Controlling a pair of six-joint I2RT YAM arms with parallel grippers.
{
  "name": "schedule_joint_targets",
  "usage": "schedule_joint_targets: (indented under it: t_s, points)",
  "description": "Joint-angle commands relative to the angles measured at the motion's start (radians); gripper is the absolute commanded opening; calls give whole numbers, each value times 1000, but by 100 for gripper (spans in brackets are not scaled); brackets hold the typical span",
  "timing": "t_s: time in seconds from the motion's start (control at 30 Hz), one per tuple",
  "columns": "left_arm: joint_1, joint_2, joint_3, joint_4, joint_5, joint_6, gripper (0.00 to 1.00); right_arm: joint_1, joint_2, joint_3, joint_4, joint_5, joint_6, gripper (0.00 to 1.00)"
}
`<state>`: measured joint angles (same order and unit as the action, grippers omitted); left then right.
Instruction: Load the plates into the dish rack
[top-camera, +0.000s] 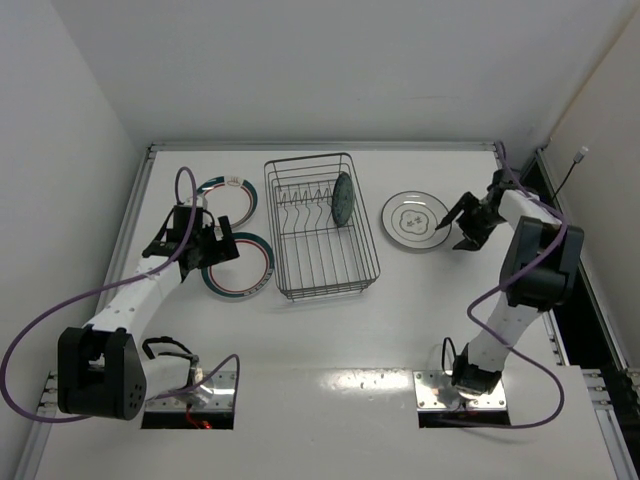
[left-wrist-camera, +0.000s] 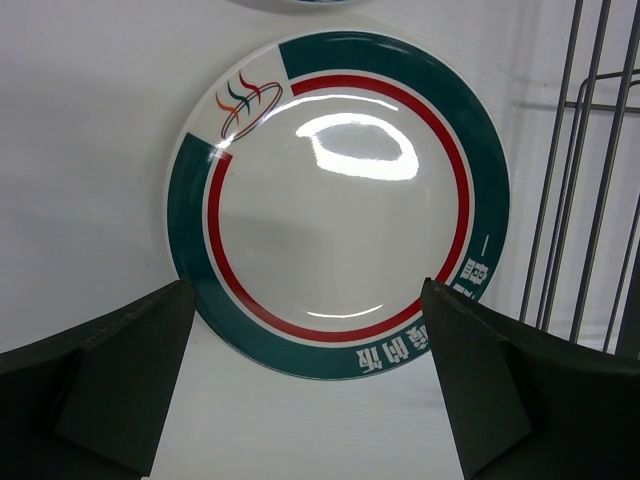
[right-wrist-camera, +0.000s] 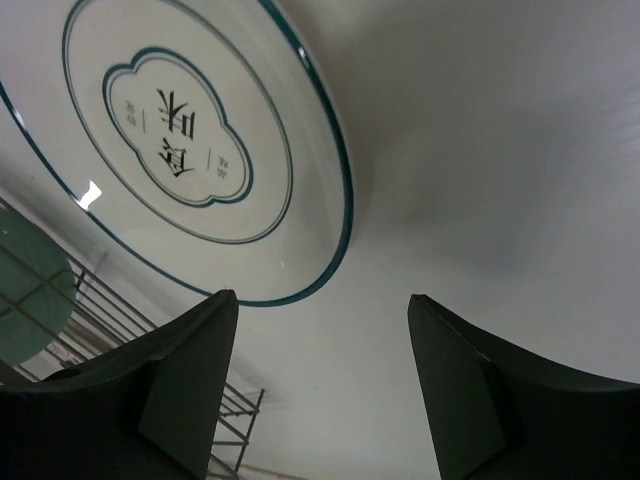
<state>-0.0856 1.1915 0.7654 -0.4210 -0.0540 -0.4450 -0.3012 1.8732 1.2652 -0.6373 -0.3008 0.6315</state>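
While both grippers stand spread and empty, the left gripper (left-wrist-camera: 305, 300) hangs over a banded plate (left-wrist-camera: 340, 200) lying flat just left of the dish rack (top-camera: 325, 292); the right gripper (right-wrist-camera: 320, 310) sits near the rim of a white plate (right-wrist-camera: 180, 130) lying flat to the rack's right; a small teal plate (top-camera: 343, 197) stands upright in the rack. Judged best: work one finger under a rim, pinch, tilt the plate upright, lower it into a free slot.

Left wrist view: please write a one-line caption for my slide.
Open left gripper above a teal-and-red banded plate lying flat beside the dish rack.
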Motion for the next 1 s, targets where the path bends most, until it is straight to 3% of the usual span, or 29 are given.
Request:
schedule_joint_targets:
  t_s: [0.0,0.23,0.43,0.47,0.53,0.73,0.97]
  points:
    - [-8,-1,2,21,6,14,94,20,0,46,41,-75,-6,65]
    - [-8,-1,2,21,6,14,94,68,145,57,87,-38,43,52]
    - [-8,-1,2,21,-3,14,94,68,182,59,76,-27,54,23]
    - [-8,-1,2,21,-3,14,94,68,182,50,86,-27,54,9]
    - [-8,-1,2,21,-3,14,94,68,162,40,99,-66,45,2]
    - [-8,-1,2,21,6,14,94,96,-56,95,192,-21,78,0]
    - [-40,-1,2,11,-7,14,94,201,-249,242,222,231,143,0]
